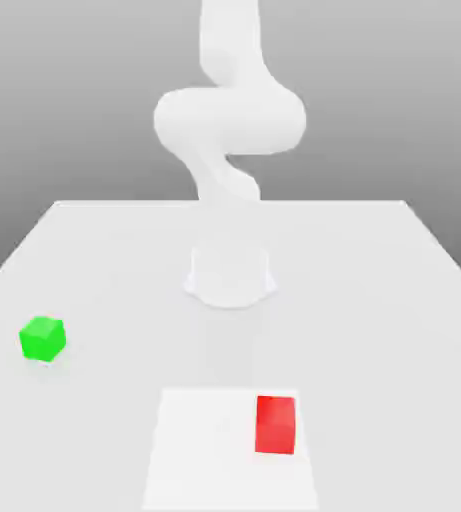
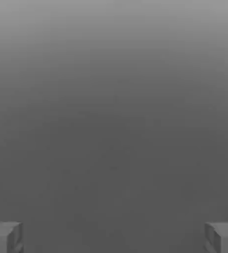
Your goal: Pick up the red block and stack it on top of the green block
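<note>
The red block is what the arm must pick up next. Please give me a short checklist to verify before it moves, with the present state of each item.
1. Red block lies free on the table, nothing on top of it: ok.
2. Green block has a bare top face, ready to receive a block: ok.
3. The two blocks are well apart, green at the exterior view's left, red toward its right: ok.
4. Gripper is open, fingertips wide apart with nothing between them: ok.
5. Gripper is lined up over the red block: not yet; the hand view has neither block in it.
</note>
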Available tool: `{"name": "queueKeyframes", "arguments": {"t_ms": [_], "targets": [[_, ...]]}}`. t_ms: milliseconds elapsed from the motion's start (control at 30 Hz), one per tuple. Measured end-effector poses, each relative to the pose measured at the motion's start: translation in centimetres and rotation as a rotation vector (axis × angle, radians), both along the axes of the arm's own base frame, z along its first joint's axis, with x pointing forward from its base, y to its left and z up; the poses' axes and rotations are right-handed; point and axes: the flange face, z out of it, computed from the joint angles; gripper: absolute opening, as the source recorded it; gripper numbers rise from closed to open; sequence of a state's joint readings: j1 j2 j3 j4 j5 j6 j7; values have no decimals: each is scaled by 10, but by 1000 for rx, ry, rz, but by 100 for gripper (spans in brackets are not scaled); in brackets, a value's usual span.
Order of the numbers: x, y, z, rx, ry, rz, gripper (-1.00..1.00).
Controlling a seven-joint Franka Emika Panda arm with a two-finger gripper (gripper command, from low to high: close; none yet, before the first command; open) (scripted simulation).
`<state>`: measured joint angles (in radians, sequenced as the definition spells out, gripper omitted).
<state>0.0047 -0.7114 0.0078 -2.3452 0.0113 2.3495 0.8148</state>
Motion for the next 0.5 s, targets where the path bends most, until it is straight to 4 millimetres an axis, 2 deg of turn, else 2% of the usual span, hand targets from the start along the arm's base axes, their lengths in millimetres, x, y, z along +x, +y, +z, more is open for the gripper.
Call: {"name": "queueKeyframes", "arguments": {"t_ms": [100,233,367,500], "targets": [[36,9,-69,17,111,-3,0],[63,21,-159,31,250,-11,0],[70,33,-251,35,388,-22,0],[59,43,-339,31,525,-36,0]]}}
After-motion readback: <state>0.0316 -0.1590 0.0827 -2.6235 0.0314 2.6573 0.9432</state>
